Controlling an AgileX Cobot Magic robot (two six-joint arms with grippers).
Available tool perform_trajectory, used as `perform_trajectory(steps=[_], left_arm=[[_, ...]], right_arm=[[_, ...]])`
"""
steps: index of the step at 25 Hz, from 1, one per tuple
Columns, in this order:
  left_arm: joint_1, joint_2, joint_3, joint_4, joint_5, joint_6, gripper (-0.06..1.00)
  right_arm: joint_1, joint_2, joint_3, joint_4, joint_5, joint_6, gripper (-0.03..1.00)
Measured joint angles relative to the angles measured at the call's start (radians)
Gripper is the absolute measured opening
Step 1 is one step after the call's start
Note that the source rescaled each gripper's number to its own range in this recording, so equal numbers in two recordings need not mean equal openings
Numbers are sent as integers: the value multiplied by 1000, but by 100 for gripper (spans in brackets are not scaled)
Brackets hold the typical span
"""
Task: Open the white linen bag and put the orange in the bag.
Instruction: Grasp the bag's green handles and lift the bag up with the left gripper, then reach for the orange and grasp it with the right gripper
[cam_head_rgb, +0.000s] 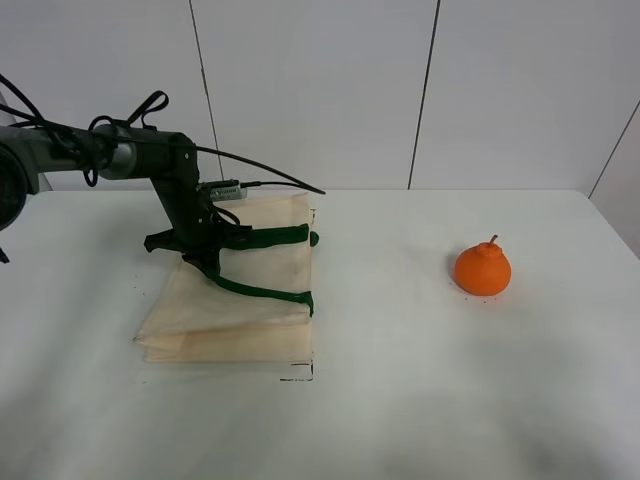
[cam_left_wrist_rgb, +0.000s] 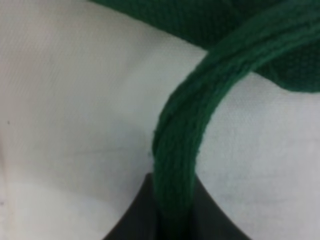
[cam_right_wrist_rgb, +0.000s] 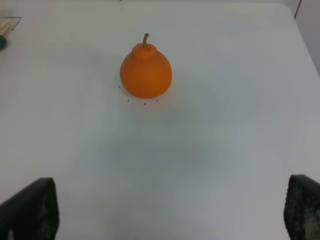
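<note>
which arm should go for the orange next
Right. The right tool is open and empty, facing the orange across bare table, while the left tool is shut on a green handle of the white linen bag.

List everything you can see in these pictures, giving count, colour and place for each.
linen bag: one, cream, on table's left half.
strap handles: two, dark green, across the bag.
orange: one, orange, upright on table's right side, apart from bag.
table: one, white, under everything.
wall: one, white panelled, behind table.
left gripper: one, black, over the bag, shut on a strap handle.
right gripper: one, black, open, facing the orange.
</note>
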Motion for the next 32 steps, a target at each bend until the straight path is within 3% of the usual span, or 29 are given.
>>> perform_trajectory(steps=[9,13,20,24,32], left_arm=[[0,-135,-328,-16,312,23,0],[0,-218,-427,-47,325,63,0],[0,-372,-435,-78,328,71,0],[0,-439,-435,-83,328,72,0],[0,-471,-388,-86,328,80,0]], right_arm=[[0,0,0,1,0,0,100],[0,0,0,1,0,0,100],[0,27,-6,1,-1,0,100],[0,229,-68,9,-22,0,100],[0,884,-345,46,-162,0,100]])
